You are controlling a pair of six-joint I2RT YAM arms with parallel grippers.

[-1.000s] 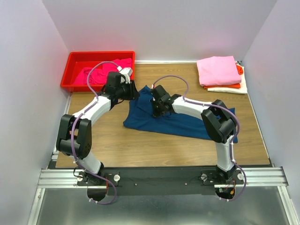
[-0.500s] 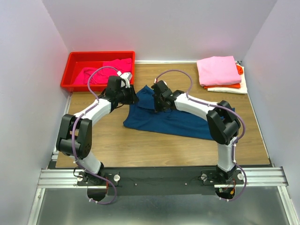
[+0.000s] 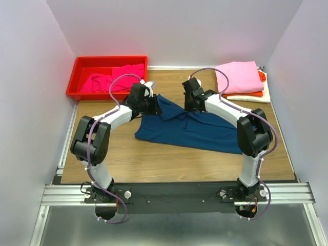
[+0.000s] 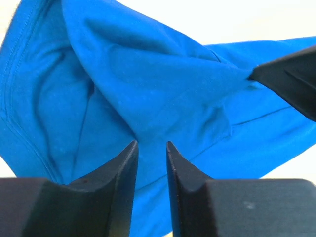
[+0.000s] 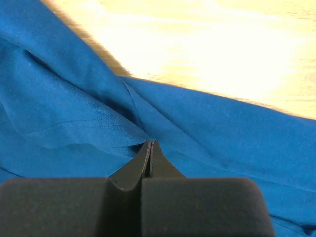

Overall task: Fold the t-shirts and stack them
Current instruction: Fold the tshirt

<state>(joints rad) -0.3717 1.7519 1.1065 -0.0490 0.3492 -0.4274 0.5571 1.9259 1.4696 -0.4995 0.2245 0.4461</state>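
Navy tee (image 3: 189, 128) at black right pincer (image 5: 150, 146), magenta tee (image 3: 110, 82) in red bin (image 3: 77, 77), pink tee (image 3: 238, 77), orange tee (image 3: 248, 94), cream tee (image 3: 256, 98), woodgrain table (image 3: 128, 154).

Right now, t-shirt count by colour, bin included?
Navy t-shirt: 1
Magenta t-shirt: 1
Light pink t-shirt: 1
Orange t-shirt: 1
Cream t-shirt: 1
Total: 5
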